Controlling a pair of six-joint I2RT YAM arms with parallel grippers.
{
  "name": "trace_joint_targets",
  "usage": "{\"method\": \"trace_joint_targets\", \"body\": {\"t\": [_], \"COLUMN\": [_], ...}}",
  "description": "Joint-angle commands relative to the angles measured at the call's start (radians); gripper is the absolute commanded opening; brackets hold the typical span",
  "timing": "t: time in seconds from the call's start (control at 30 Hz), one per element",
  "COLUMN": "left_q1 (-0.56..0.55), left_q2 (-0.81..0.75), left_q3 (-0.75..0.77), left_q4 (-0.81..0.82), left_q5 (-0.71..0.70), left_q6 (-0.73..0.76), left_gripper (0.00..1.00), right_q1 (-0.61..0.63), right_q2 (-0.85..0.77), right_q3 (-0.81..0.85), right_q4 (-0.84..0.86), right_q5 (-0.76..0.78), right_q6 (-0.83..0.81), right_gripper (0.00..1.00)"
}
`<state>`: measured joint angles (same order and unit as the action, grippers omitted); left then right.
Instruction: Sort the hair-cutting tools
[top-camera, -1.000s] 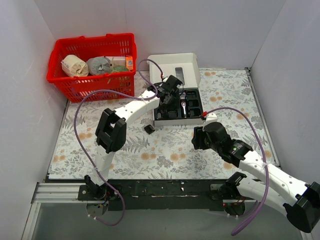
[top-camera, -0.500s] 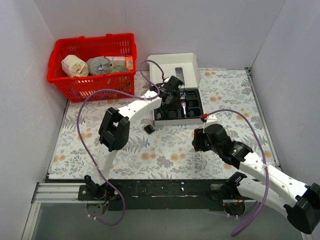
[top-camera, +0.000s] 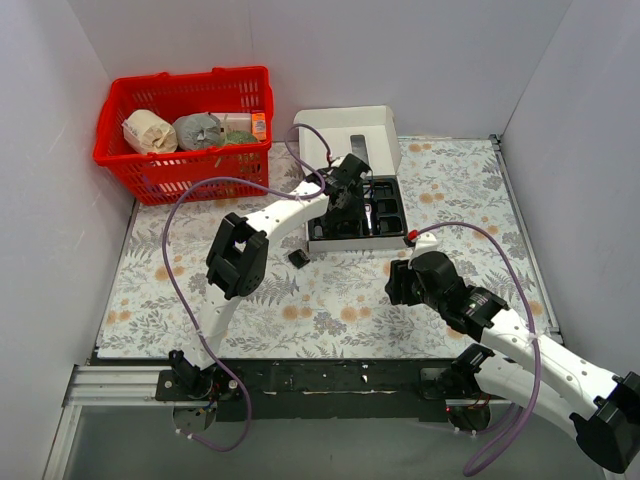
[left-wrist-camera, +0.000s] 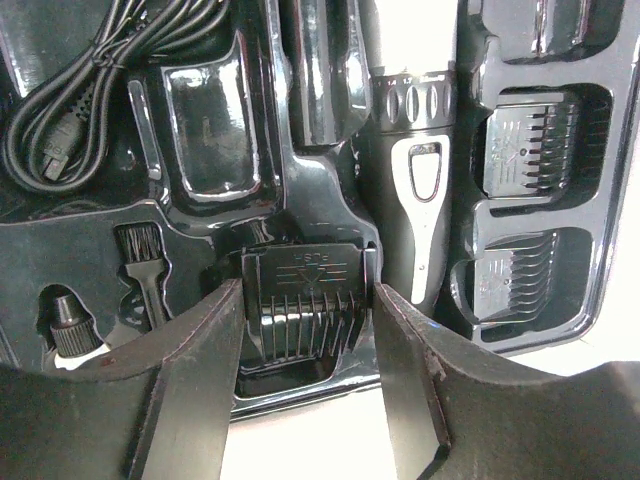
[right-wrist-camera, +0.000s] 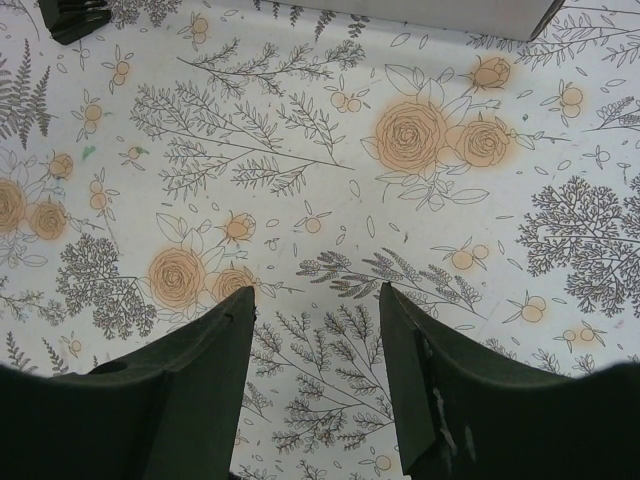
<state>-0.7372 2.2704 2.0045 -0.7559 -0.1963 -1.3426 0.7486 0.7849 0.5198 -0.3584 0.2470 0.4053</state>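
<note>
In the left wrist view a black comb attachment (left-wrist-camera: 300, 268) sits between my left gripper's (left-wrist-camera: 307, 292) fingers, which are shut on its sides just above a slot of the black tray (left-wrist-camera: 200, 150). Beside it in the tray lie the slim black clipper (left-wrist-camera: 415, 180), two more comb attachments (left-wrist-camera: 525, 145) and the coiled black cord (left-wrist-camera: 70, 90). From above, my left gripper (top-camera: 345, 197) hangs over the tray (top-camera: 385, 215). My right gripper (top-camera: 398, 285) stands open above the flowered mat with nothing between its fingers (right-wrist-camera: 210, 350). A small black piece (top-camera: 298, 258) lies loose on the mat.
The white box lid (top-camera: 350, 130) stands open behind the tray. At the back left is a red basket (top-camera: 180, 95) holding rolls and packets. A small brush (left-wrist-camera: 140, 260) and a little bottle (left-wrist-camera: 70, 325) also lie in the tray. Grey walls close in both sides.
My left arm's elbow has swung to the right while its gripper stays over the tray. The right gripper has drawn back a little toward the near edge.
</note>
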Motion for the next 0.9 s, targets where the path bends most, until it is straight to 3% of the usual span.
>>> {"method": "trace_joint_targets", "body": {"t": [0.0, 0.63, 0.87], "left_q1": [-0.005, -0.004, -0.005], "left_q2": [-0.032, -0.031, -0.023], "left_q3": [0.042, 0.103, 0.102], "left_q4": [-0.042, -0.141, -0.14], "left_q5": [-0.028, -0.058, -0.054], "left_q6": [-0.013, -0.03, -0.032], "left_gripper": [0.15, 0.17, 0.23], "right_q1": [0.005, 0.006, 0.006], "right_q2": [-0.01, 0.007, 0.002], "right_q3": [-0.004, -0.01, -0.012], "right_q4": [0.029, 0.05, 0.049], "right_q5": [-0.003, -0.023, -0.021], "right_q6": [0.004, 0.007, 0.007], "right_gripper": [0.61, 0.61, 0.61]}}
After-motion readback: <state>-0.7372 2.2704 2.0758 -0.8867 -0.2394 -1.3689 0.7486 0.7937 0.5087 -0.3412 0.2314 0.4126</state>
